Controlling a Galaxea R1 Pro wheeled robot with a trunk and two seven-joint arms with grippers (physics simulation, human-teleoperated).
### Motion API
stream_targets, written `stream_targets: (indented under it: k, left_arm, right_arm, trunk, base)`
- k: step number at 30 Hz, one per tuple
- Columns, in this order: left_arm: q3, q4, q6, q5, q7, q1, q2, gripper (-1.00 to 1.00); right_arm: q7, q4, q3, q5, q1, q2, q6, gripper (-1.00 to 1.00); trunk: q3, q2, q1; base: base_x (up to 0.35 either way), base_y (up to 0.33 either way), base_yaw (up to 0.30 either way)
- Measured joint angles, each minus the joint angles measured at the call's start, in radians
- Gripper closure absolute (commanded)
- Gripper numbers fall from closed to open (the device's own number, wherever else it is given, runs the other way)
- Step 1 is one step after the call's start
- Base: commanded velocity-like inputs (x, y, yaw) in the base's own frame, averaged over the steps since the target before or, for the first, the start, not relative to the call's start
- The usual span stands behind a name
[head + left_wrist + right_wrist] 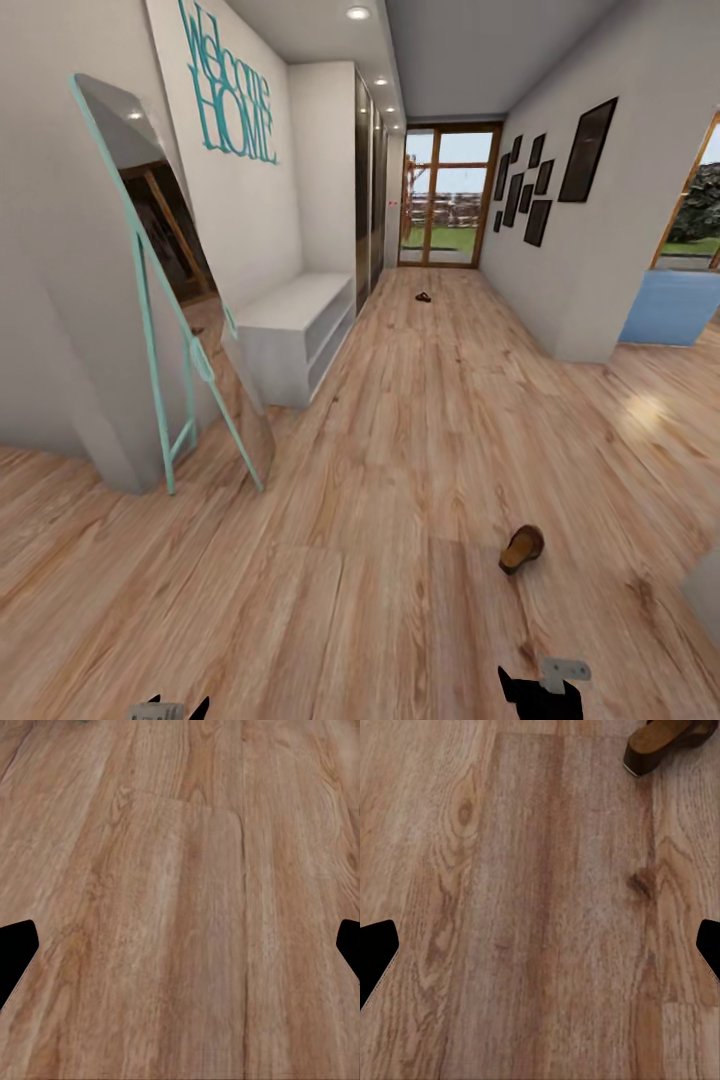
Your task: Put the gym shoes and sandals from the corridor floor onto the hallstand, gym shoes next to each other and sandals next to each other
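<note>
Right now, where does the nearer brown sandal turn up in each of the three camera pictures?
Head view: the near sandal lies on the plank floor, low and right of centre, ahead of the right gripper.
Right wrist view: the sandal's end sits at the picture's upper right edge.
Left wrist view: not in it.
Shared landmark: the wood-grain plank floor.
</note>
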Motion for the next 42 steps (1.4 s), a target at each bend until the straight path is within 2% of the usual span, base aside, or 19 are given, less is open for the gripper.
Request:
stream_targets:
  k: [42]
  left_arm:
    - [0.000, 0.000, 0.000, 0.000, 0.000, 0.000, 0.000, -1.00]
  right_arm:
    - [0.000, 0.000, 0.000, 0.000, 0.000, 0.000, 0.000, -1.00]
  trunk:
    - [0.000, 0.000, 0.000]
  base:
    - [0.338, 0.000, 0.000]
